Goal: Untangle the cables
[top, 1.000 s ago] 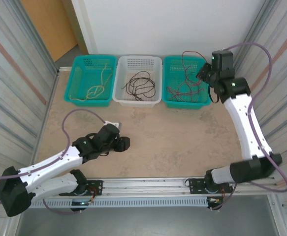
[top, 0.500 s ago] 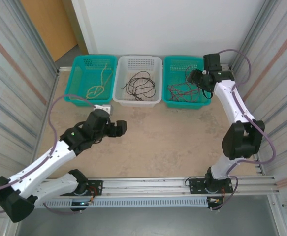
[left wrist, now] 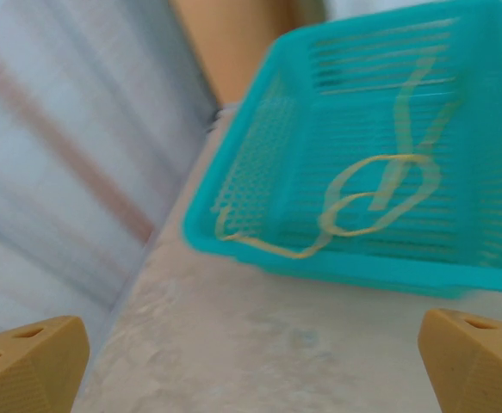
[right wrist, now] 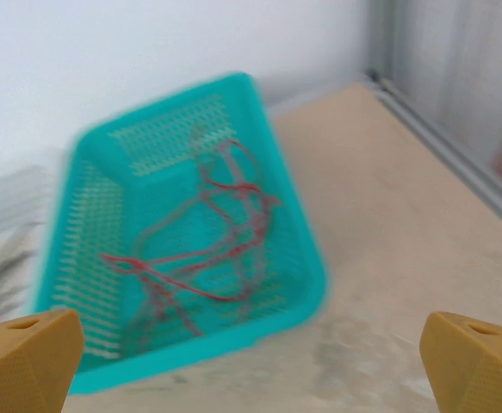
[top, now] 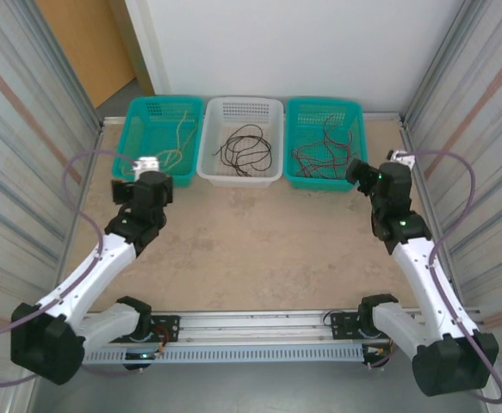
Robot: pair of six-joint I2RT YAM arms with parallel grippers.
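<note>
Swung up beside the left basket [top: 160,101], my left fingers [left wrist: 27,366], like my right fingers [right wrist: 25,357] now lowered off the right basket [top: 324,101], gape wide and empty, the yellow cable [left wrist: 397,176], black cable [top: 244,151] and red cable [top: 324,153] lying apart along the frame's top, so I'd withdraw clear of rims.

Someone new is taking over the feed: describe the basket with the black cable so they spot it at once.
Three baskets stand in a row at the far edge of the table, below the white wall. Take the middle basket, holding the black cable: it alone is white, while the left basket and right basket are teal.
</note>
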